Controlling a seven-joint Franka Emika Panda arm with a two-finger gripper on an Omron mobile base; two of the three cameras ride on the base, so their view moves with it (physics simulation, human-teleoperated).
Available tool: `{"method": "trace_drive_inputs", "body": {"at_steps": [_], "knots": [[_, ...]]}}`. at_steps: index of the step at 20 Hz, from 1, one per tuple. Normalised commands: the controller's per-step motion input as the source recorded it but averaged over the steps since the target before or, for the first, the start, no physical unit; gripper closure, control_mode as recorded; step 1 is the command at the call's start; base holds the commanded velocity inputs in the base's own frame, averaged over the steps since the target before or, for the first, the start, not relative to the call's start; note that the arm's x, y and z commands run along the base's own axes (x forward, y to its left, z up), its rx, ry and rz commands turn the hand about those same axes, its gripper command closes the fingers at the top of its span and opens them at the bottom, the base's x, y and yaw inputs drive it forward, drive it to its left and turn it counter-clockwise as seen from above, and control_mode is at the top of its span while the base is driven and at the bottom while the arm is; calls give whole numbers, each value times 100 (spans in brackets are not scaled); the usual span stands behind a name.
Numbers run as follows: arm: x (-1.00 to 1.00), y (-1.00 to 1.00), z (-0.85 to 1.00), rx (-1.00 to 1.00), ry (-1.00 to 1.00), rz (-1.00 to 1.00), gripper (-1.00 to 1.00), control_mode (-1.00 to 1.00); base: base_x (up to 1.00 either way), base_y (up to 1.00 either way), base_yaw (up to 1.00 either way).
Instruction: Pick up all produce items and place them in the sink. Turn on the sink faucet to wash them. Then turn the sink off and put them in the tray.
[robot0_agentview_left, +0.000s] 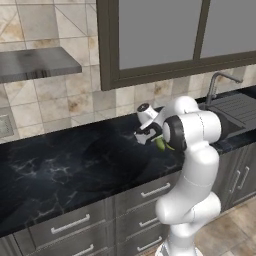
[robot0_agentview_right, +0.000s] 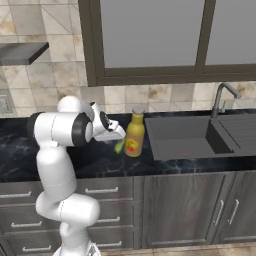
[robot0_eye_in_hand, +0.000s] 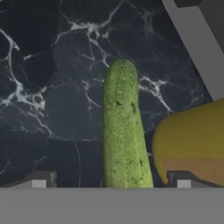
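A green cucumber (robot0_eye_in_hand: 122, 131) lies flat on the black marble counter (robot0_eye_in_hand: 52, 87), and its near end sits between my two finger tips. My gripper (robot0_eye_in_hand: 111, 183) is open just above it, fingers apart on either side with gaps to the vegetable. From the base, the gripper (robot0_agentview_right: 117, 135) hangs over the cucumber (robot0_agentview_right: 119, 146), left of the dark sink (robot0_agentview_right: 185, 137). The sink faucet (robot0_agentview_right: 220, 97) stands at the basin's back right. In the left base view the cucumber (robot0_agentview_left: 161, 144) peeks out beside my arm. The tray is out of view.
A yellow bottle (robot0_agentview_right: 134, 132) with a grey cap stands right beside the cucumber, close to my right finger; the bottle (robot0_eye_in_hand: 192, 140) bulges in at the right of the hand view. A grey shelf (robot0_agentview_left: 35, 62) hangs on the wall at left. Drawers run below the counter.
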Motion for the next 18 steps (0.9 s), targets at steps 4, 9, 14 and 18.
{"method": "trace_drive_inputs", "body": {"at_steps": [4,9,14,18], "knots": [[0,0,-7,0,0,0,-100,-100,0,0,0],[0,-2,0,0,-2,0,-100,-100,0,0,0],[0,-3,-6,0,0,0,-100,-100,0,0,0],[0,0,-14,0,0,0,-100,-100,0,0,0]]}}
